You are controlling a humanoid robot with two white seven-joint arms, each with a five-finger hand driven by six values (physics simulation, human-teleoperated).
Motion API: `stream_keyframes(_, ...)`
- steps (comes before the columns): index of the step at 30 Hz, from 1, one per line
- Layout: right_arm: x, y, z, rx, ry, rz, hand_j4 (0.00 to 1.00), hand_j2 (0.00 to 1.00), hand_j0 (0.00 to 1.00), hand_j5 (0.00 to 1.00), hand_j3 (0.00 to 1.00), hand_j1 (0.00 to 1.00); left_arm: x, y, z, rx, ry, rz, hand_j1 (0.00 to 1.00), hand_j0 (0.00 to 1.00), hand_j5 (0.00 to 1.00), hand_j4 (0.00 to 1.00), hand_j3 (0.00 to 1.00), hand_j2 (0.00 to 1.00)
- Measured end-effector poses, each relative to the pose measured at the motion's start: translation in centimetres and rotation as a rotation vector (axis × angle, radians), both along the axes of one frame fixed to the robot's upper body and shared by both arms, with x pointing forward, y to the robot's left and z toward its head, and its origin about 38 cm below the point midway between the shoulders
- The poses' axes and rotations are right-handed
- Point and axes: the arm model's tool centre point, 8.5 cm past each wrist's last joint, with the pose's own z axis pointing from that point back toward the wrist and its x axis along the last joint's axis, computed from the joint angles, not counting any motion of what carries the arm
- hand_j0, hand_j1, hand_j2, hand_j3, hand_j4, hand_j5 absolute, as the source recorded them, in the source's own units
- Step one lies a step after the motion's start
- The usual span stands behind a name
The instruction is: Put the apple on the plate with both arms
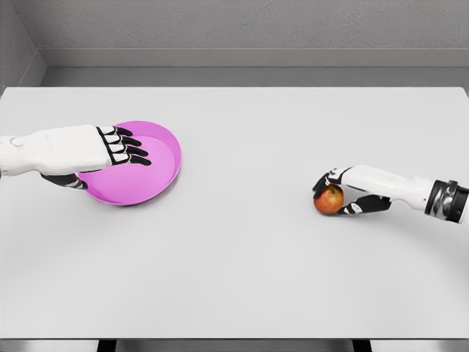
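A red-yellow apple [329, 199] lies on the white table at the right. My right hand [338, 192] is shut on it, with fingers curled over its top and the thumb under its right side. At the left sits a pink plate [150, 172], looking slightly tilted. My left hand [110, 158] grips its left rim: the fingers [130, 149] lie flat across the inside, and dark parts of the hand show below the rim. The left part of the plate is hidden by the hand.
The white table [242, 257] spans the view, with a wide bare stretch between plate and apple. A grey wall runs behind its far edge. The table's front edge lies near the bottom of the picture.
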Motion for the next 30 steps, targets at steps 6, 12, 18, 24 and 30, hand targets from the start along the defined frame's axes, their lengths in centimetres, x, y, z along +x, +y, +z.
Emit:
stream_keyframes(6,0.3,0.3,0.4,0.014,-0.010,0.004,0.54,0.54,0.54,0.54,0.54,0.54,0.0,0.0,0.0,0.000,0.000,0.000,1.00,1.00,1.00,1.00,1.00,1.00)
stream_keyframes(12,0.8,2.2,1.8,0.079,-0.038,0.038,0.51,0.51,0.51,0.51,0.51,0.51,0.0,0.0,0.0,0.000,0.000,0.000,1.00,1.00,1.00,1.00,1.00,1.00)
stream_keyframes(18,1.1,11.3,3.4,0.145,-0.075,0.253,0.45,0.45,0.45,0.45,0.45,0.45,0.0,0.0,0.0,0.000,0.000,0.000,1.00,1.00,1.00,1.00,1.00,1.00)
stream_keyframes(24,0.9,11.7,4.9,0.208,-0.110,0.257,0.88,0.88,0.88,0.88,0.88,0.88,0.0,0.0,0.0,0.000,0.000,0.000,1.00,1.00,1.00,1.00,1.00,1.00)
stream_keyframes(30,2.4,4.0,8.5,0.218,-0.202,0.070,1.00,1.00,1.00,1.00,1.00,1.00,0.0,0.0,0.0,0.000,0.000,0.000,1.00,1.00,1.00,1.00,1.00,1.00)
